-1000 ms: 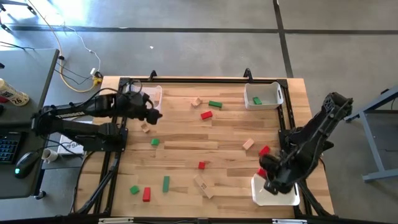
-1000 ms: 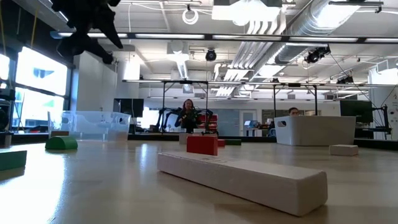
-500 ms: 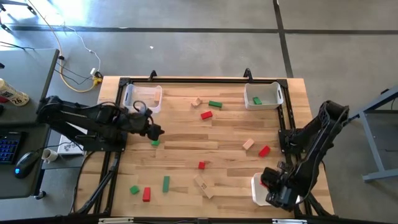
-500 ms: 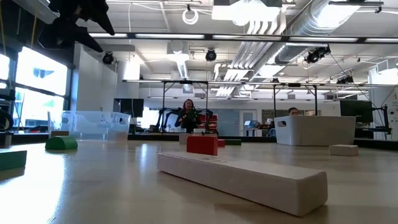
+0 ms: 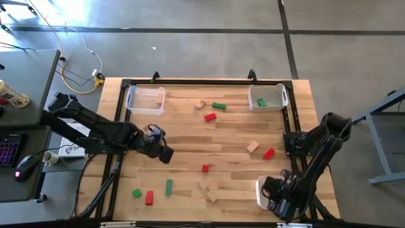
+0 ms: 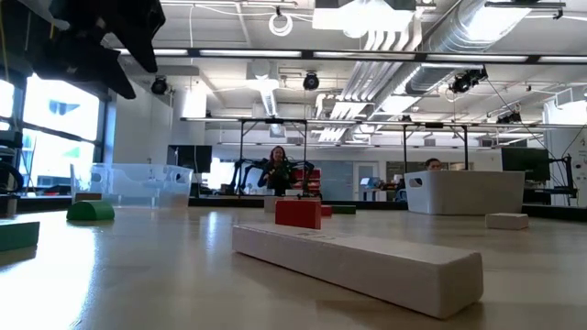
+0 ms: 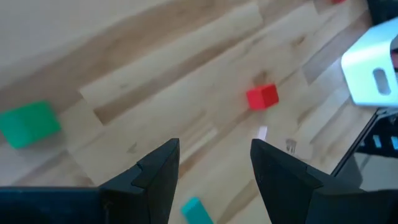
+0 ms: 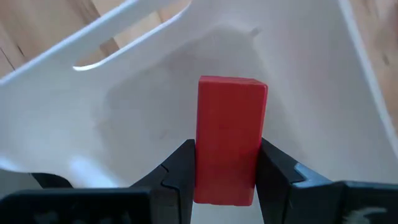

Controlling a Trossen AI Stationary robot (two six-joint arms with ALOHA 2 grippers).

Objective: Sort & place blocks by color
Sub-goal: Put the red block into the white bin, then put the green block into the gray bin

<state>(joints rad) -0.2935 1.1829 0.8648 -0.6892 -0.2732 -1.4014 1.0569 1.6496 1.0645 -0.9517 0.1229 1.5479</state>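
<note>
Red, green and tan blocks lie scattered flat on the wooden table (image 5: 190, 136). My right gripper (image 8: 227, 149) is shut on a red block (image 8: 230, 124) over the inside of the white bin (image 5: 261, 190) at the near right. My left gripper (image 5: 162, 152) hovers open above the table's left middle, its fingers empty. In its wrist view a green cube (image 7: 28, 124) lies off to one side and a red cube (image 7: 262, 96) lies ahead. That red cube (image 5: 204, 168) sits near the table's middle. My right gripper pinches the red block by its two long sides (image 8: 203, 155) between the two fingers. The fingers point down from above and lie along the block, which sticks out past their tips. The block hangs clear above the white bin's floor (image 8: 143, 112).
A clear bin (image 5: 145, 99) stands at the far left. A white bin (image 5: 267, 98) with a green block inside stands at the far right. A tan bar (image 5: 207, 189), a green bar (image 5: 169, 187) and a red block (image 5: 149, 197) lie near the front edge.
My left gripper has swung from beside the clear bin toward the table's near edge and right, sinking a little, staying open. My right gripper has carried the red block toward the near edge and down, to over the near white bin.
</note>
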